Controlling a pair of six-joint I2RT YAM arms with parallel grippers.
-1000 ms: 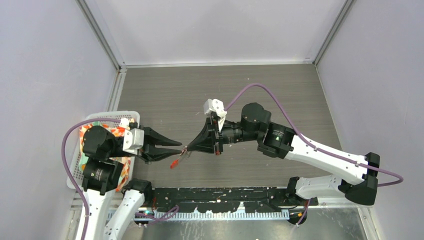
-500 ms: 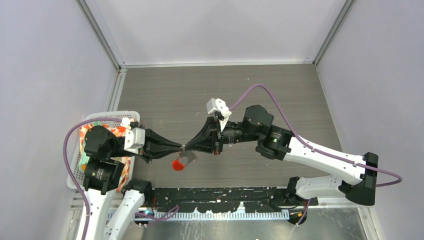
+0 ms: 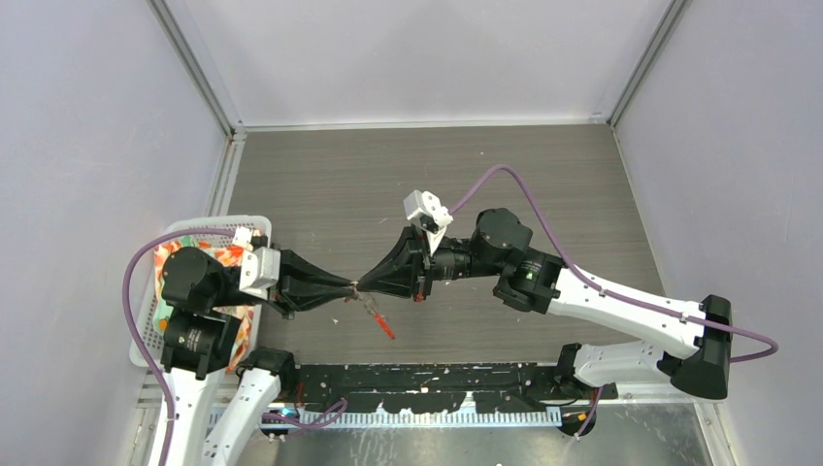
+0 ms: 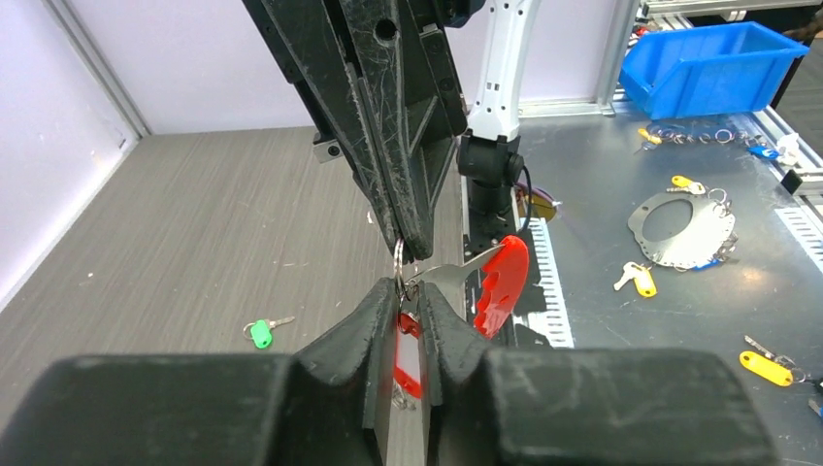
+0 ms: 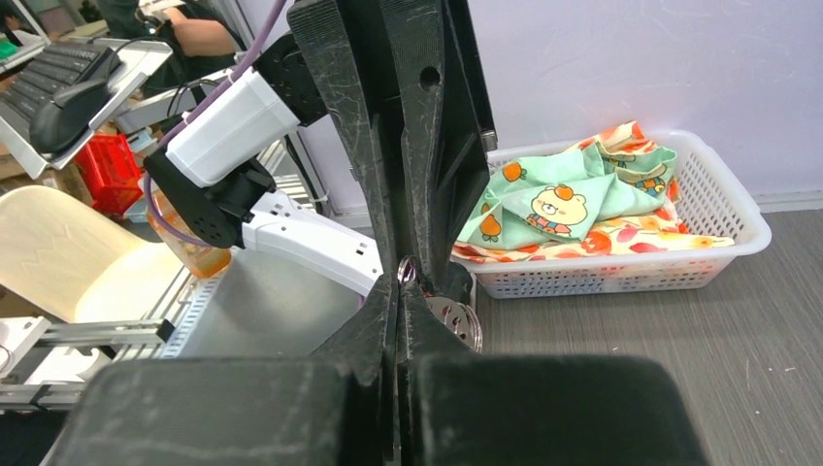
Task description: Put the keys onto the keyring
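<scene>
Grey wood-grain tabletop (image 3: 388,184), pale walls on three sides.

1. Keyring (image 4: 399,264): thin silver loop, held in the air above the table where my two grippers meet tip to tip. A bright red strip (image 4: 500,284) hangs from it on my right arm's side.
2. Right gripper (image 5: 401,282): jaws pressed together, pinching the keyring at their tips.
3. Red-and-white tagged key (image 4: 408,351): upright just below the keyring, standing between my left fingers.
4. Left gripper (image 4: 406,291): jaws narrow around that key, with slivers of table showing on either side of the tag. I cannot tell whether the tips pinch it.
5. Green-headed key (image 4: 260,333): flat on the tabletop, well apart from both grippers.
6. White plastic basket (image 5: 723,248): beside my left arm, holding a printed cloth (image 5: 563,199).
</scene>
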